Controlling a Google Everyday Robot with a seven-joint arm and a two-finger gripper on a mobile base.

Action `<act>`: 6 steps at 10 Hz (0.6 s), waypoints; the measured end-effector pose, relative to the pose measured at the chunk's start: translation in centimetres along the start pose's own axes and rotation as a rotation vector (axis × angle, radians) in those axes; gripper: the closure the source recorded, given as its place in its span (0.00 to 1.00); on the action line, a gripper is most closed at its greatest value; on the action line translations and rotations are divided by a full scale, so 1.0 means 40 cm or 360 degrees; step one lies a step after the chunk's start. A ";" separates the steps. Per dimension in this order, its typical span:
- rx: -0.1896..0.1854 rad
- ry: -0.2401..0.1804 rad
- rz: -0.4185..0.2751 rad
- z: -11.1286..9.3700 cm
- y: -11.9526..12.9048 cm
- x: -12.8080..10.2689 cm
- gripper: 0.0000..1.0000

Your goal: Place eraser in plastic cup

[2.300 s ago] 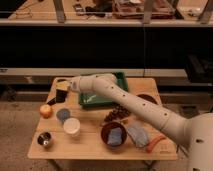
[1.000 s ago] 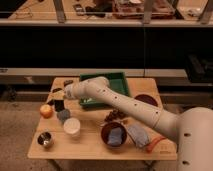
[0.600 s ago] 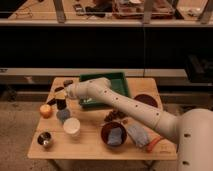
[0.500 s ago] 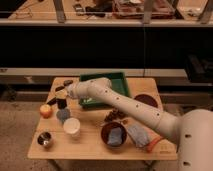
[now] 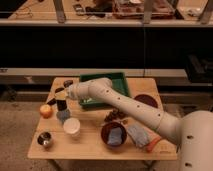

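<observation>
Tool [image 5: 60,99] holds eraser [image 5: 61,105] upright over plastic cup [image 5: 63,116].

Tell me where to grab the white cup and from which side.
Take the white cup by its rim, probably coming straight down from above: it stands upright with its mouth open. Pinch across it left to right, since the plastic cup sits close behind it. The tool hangs just above that plastic cup.

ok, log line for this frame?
gripper: just above plastic cup, left side of table | plastic cup: upright, beside white cup | placement: not confirmed
</observation>
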 end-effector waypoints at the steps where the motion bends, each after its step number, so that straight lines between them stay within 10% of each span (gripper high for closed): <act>1: -0.0011 -0.0009 -0.0014 0.004 -0.015 -0.012 1.00; 6: -0.0060 -0.0062 -0.0026 0.023 -0.041 -0.067 1.00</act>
